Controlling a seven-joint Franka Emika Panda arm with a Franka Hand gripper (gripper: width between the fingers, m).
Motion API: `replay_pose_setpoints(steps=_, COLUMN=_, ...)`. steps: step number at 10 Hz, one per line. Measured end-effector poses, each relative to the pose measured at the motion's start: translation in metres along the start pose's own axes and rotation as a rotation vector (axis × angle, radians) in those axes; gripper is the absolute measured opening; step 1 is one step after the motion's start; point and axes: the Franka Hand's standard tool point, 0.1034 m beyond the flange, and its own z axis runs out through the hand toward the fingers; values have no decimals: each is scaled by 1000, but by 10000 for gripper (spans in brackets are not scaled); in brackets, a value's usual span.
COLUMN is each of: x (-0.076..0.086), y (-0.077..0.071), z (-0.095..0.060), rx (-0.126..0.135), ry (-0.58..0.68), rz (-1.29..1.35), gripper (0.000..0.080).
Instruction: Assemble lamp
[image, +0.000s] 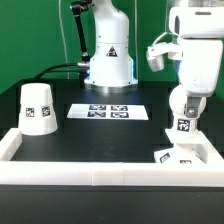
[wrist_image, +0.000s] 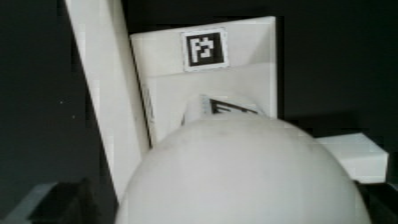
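My gripper is at the exterior view's right, open around the white bulb, which stands upright with a tag on its side. The bulb stands on the flat square base, which lies in the front right corner against the rail. In the wrist view the bulb's round head fills the foreground between my fingertips. Beyond it lies the base with its tag. The tapered shade stands upright at the exterior view's left, far from my gripper.
The marker board lies flat at the table's middle back. A white border rail runs along the front and sides; it shows beside the base in the wrist view. The robot's pedestal stands behind.
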Motion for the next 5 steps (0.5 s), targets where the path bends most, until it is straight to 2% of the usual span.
replay_pose_setpoints(steps=4, x=-1, y=-1, z=2, rx=-9, ry=-9, rz=6, gripper=681)
replay_pose_setpoints(steps=5, x=-1, y=0, z=2, rx=-9, ry=-9, rz=7, gripper=576)
